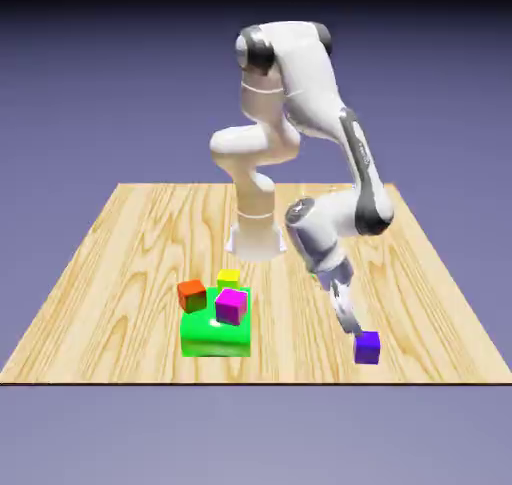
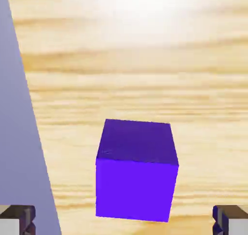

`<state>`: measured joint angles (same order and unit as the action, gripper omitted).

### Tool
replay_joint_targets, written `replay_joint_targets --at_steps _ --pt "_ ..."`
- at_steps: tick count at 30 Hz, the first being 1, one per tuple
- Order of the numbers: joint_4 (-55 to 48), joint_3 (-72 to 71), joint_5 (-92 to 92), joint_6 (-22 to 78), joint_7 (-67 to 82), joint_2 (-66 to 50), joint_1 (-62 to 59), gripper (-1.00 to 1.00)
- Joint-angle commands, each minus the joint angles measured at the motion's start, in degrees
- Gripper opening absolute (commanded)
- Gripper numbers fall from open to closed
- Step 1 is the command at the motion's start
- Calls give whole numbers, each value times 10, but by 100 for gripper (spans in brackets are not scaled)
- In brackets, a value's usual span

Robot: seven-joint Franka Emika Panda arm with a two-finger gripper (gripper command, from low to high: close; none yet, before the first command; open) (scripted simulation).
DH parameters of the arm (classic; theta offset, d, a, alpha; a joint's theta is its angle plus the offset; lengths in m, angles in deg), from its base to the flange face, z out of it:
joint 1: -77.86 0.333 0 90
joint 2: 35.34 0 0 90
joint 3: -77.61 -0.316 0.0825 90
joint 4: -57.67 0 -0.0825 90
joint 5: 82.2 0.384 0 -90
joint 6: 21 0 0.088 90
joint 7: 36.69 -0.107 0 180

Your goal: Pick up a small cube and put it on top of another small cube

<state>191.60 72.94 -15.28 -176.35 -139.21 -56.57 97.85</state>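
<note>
And here's the table (image 1: pixel 90 313) — pale wood, wavy grain, bright glare patch in hand view! Violet-blue cube (image 1: pixel 367 348) sits flat on it, near front edge, exterior view's right. Big green block (image 1: pixel 215 339) lies well apart — exterior view's left.
</note>
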Motion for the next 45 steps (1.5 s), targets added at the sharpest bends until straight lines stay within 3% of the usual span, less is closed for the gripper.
replay_joint_targets --at_steps 1,5,6,13,41,45 --pt "-12 -6 17 -9 16 -21 0 0" --pt "-54 -26 76 -39 71 -93 1 0" --pt "-54 -26 76 -39 71 -93 1 -100" --pt "9 7 -29 18 -3 22 -4 -100" --pt "-150 64 -727 543 681 117 -217 -100" --pt "-113 66 -734 496 682 105 -220 -100"
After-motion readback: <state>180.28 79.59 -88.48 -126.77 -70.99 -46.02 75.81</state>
